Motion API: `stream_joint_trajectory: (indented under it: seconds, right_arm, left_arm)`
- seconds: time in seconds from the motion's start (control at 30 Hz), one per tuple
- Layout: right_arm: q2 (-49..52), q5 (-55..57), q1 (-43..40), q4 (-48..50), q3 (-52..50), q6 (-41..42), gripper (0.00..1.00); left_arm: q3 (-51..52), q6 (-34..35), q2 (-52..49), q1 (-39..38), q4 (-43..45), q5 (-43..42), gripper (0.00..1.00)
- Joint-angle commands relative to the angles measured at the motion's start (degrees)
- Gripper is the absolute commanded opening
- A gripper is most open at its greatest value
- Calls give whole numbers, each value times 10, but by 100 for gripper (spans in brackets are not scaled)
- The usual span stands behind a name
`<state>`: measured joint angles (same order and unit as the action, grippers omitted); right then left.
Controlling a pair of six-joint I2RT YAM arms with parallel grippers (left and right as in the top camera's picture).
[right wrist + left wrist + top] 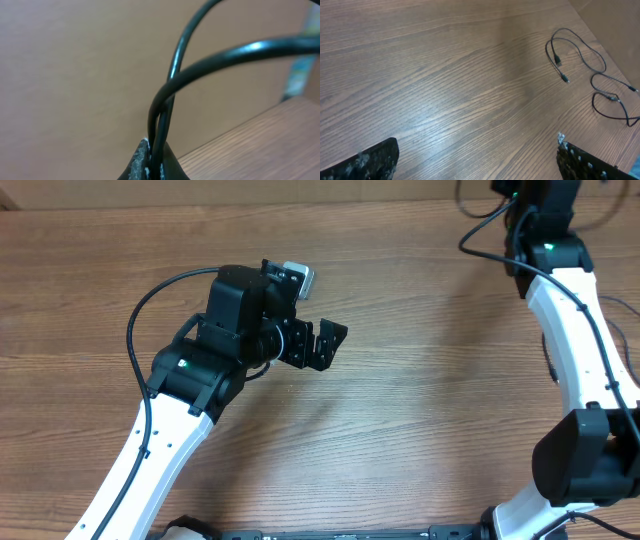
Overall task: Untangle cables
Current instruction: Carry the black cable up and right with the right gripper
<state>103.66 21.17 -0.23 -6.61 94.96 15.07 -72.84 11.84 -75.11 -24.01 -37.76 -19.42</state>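
The table (420, 410) has a brown wood-grain top. In the left wrist view, thin black cables (580, 52) lie flat on it in loose, open loops close to its far right edge. Their small plug ends (559, 61) rest on the surface. Whether the loops join cannot be told.

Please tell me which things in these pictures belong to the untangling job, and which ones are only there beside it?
Belong to the job:
- loose cables lying on the table
- pinched cable in the shut right end effector
- left end effector, open and empty

Only there:
- wooden table
- thick black wire along the left arm
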Motion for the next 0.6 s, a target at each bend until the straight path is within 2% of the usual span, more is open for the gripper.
stream_joint_trajectory:
  seconds: [0.0,0.57]
  right_arm:
    - [-5,37,-23,9,12,-18,4]
    - [127,26,-94,71,11,-14,4]
  left_arm:
    - [-6,-3,9,0,1,4,100]
    - [-6,-3,9,0,1,4,100]
